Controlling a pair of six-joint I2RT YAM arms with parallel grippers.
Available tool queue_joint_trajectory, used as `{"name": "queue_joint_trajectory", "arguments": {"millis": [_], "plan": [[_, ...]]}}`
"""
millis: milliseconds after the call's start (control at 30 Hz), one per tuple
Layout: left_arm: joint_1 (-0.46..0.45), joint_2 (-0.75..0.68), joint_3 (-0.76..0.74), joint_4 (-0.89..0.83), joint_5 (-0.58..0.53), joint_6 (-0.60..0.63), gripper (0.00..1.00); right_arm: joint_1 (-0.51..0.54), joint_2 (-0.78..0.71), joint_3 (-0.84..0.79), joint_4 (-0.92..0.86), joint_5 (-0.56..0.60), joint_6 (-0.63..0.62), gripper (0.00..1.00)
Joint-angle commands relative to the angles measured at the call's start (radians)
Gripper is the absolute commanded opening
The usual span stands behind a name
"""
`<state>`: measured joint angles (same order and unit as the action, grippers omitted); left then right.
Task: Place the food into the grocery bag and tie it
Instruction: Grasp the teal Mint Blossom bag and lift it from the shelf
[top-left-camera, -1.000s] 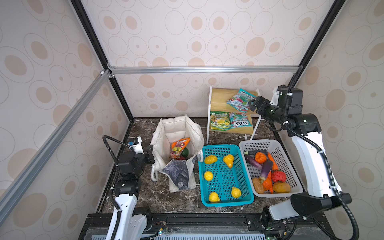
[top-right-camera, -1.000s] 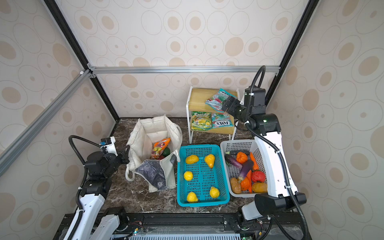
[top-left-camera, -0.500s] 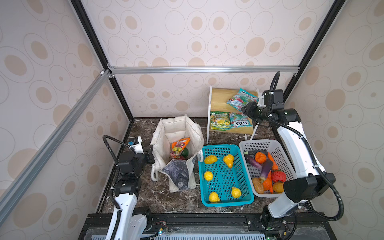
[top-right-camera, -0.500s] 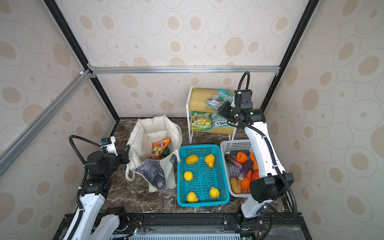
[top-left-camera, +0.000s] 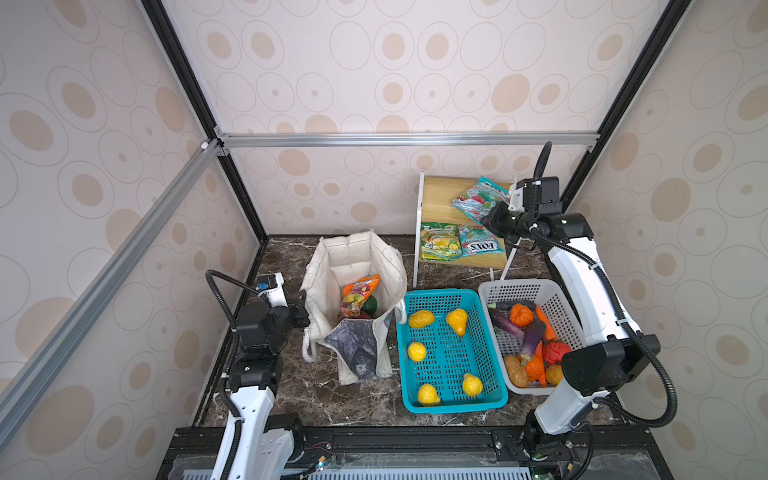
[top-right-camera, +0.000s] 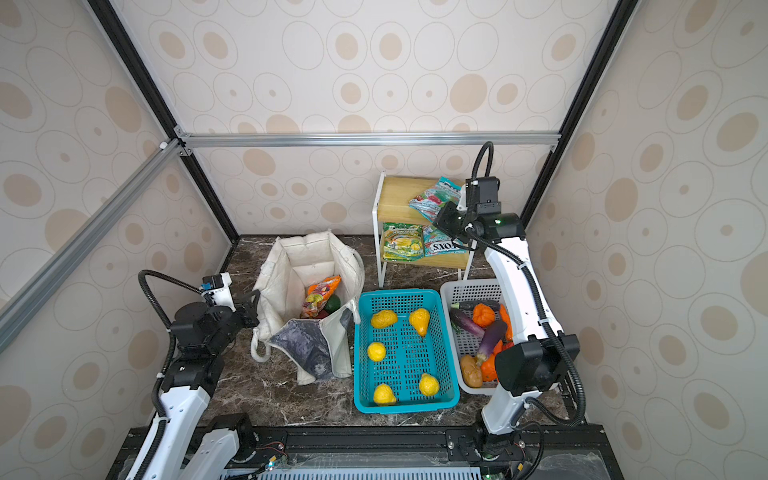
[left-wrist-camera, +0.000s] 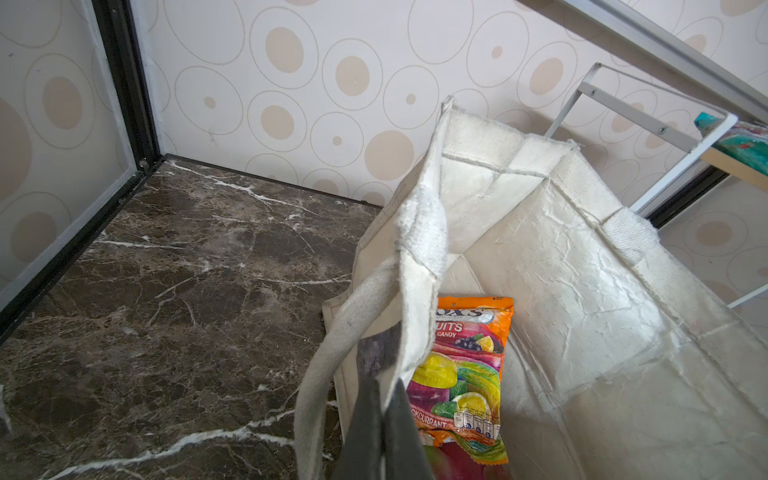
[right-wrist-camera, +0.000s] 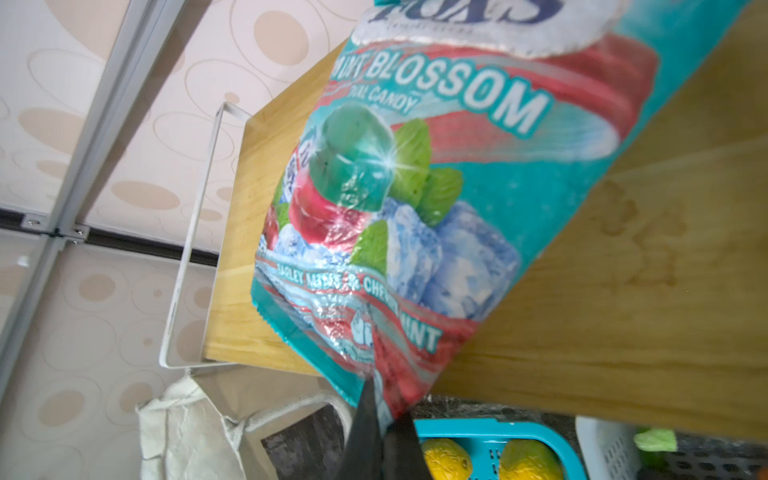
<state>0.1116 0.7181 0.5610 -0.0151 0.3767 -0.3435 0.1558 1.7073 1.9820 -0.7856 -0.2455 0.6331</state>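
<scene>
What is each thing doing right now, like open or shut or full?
grocery bag: open, upright, handles untied
orange candy packet: inside the bag
teal candy packet: on the top shelf, edge pinched
left gripper: shut on the bag's rim
right gripper: shut on the teal candy packet
teal basket: holds yellow fruit

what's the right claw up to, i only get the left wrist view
Observer: The right claw is shut on the edge of a teal candy packet at the top tier of the wooden rack.
Operator: any more packets over there
Observer: Two, on the lower tier: a green-yellow packet and a second teal packet.
Operator: and the eggplants
Observer: The eggplants lie in the white basket, with the teal basket between it and the grocery bag.
</scene>
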Motion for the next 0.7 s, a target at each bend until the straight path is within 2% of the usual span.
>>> {"name": "queue_joint_trajectory", "arguments": {"millis": [0, 167, 200, 267, 300, 467, 567, 667], "plan": [[0.006, -0.006, 0.007, 0.033, 0.016, 0.004, 0.0, -0.003, -0.006, 0.027, -0.068, -0.015, -0.048, 0.0], [0.005, -0.011, 0.005, 0.033, 0.015, 0.004, 0.0, -0.02, -0.082, -0.04, -0.047, -0.003, -0.046, 0.01], [0.005, -0.011, 0.005, 0.033, 0.016, 0.003, 0.0, -0.026, -0.092, -0.051, -0.042, 0.003, -0.044, 0.04], [0.006, -0.01, 0.005, 0.035, 0.019, 0.003, 0.0, -0.037, -0.097, -0.062, -0.036, 0.013, -0.041, 0.18], [0.006, -0.009, 0.005, 0.035, 0.021, 0.003, 0.0, -0.039, -0.094, -0.057, -0.04, 0.017, -0.043, 0.22], [0.007, -0.009, 0.005, 0.035, 0.023, 0.003, 0.0, -0.04, -0.058, -0.037, -0.025, -0.025, -0.028, 0.29], [0.005, -0.01, 0.005, 0.035, 0.023, 0.003, 0.0, -0.041, -0.036, -0.035, -0.006, -0.052, -0.014, 0.3], [0.006, -0.009, 0.003, 0.035, 0.023, 0.003, 0.0, -0.04, -0.023, -0.029, -0.003, -0.077, -0.007, 0.24]]}}
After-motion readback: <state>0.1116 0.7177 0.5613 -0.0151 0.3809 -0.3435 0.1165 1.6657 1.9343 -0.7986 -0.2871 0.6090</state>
